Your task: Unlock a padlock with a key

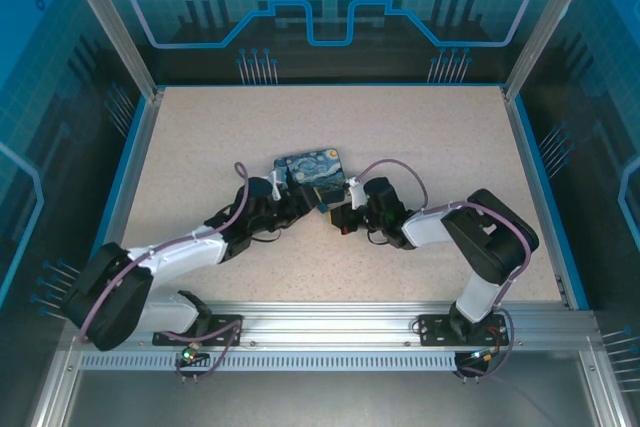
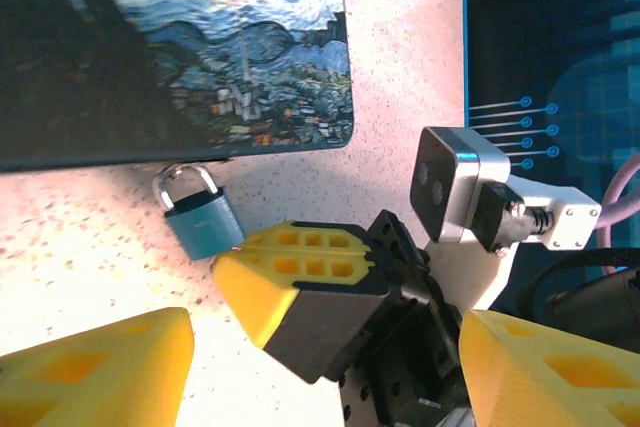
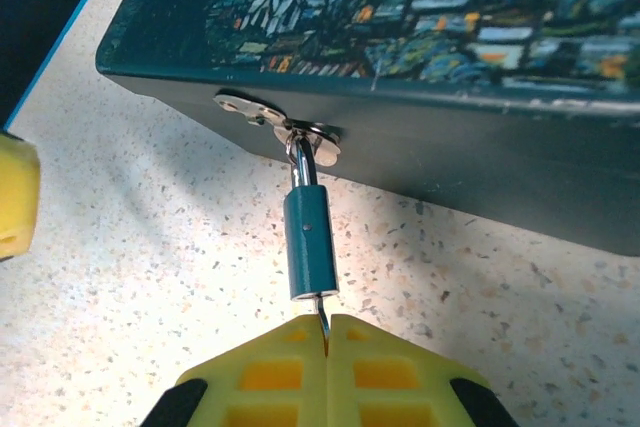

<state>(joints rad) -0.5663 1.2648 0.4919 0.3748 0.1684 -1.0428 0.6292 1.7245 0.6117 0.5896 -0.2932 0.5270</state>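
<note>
The padlock [image 3: 310, 247], a small teal body with a silvery shackle, hangs from the hasp [image 3: 290, 127] on the front of the starry-night box [image 3: 420, 7]. The thin silvery key [image 3: 322, 319] sticks out of the padlock's bottom end. My right gripper [image 3: 327, 335] is shut on it, yellow fingertips pressed together. In the left wrist view the padlock [image 2: 205, 225] hangs at the front edge of the box [image 2: 180, 47], with the right gripper's fingers [image 2: 300, 272] just to its right. My left gripper [image 2: 315, 342] is open, its jaws wide to either side and holding nothing.
From above, the box [image 1: 312, 169] sits mid-table with the left gripper [image 1: 298, 199] and right gripper [image 1: 338, 215] meeting at its near side. A raised blue rim [image 1: 530, 187] borders the speckled table [image 1: 420, 137]. The right wrist's white camera block [image 2: 455, 187] sits close by.
</note>
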